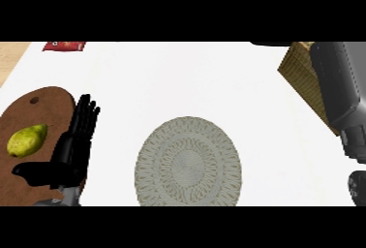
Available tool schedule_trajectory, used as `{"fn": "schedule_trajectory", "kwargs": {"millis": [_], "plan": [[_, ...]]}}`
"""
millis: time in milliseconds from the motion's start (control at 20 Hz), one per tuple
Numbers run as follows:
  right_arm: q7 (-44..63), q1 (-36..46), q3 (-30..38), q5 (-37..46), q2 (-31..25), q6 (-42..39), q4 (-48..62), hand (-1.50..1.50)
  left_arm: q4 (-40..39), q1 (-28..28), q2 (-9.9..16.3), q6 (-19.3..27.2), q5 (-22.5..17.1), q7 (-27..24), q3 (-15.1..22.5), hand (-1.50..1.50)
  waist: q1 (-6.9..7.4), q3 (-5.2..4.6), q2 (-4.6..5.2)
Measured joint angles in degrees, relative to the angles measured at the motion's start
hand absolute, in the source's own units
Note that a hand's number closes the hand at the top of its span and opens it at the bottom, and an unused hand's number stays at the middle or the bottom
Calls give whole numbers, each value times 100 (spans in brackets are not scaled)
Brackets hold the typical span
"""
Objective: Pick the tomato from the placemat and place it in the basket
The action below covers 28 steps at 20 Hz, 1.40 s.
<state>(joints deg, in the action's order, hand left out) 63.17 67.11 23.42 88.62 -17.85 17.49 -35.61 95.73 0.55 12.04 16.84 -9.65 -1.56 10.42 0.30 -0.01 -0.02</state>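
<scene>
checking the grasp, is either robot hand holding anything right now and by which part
The left robot hand is open with straight fingers and holds nothing. Of the right arm only the grey forearm shows beside the basket, so any hold there cannot be told. No tomato is visible.

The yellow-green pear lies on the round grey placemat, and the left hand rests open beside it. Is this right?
Not quite. In the head view the pear lies on the brown cutting board, not on the placemat. The left hand does rest open beside it.
</scene>
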Motion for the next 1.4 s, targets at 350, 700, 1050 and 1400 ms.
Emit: {"fn": "schedule_trajectory", "kwargs": {"millis": [350, 700, 1050, 1400], "plan": [[-174, -520, 122, -194, 33, 58, -433, 150, -80, 28, -30, -98, 9, -28, -140, 0, -17, 0, -3], [-276, -1103, 236, -407, 90, 123, -1026, 150, 92, -107, 4, -230, 15, 16, -233, 0, -14, 2, -6], [-279, -1591, 437, -510, 139, 252, -1357, -150, 153, -110, -93, -267, 72, 63, -223, 0, -12, 0, -3], [-448, -1872, 381, -723, 208, 496, -1702, -150, 33, -55, -122, -402, 104, 58, -379, 0, -1, -21, -22]]}}
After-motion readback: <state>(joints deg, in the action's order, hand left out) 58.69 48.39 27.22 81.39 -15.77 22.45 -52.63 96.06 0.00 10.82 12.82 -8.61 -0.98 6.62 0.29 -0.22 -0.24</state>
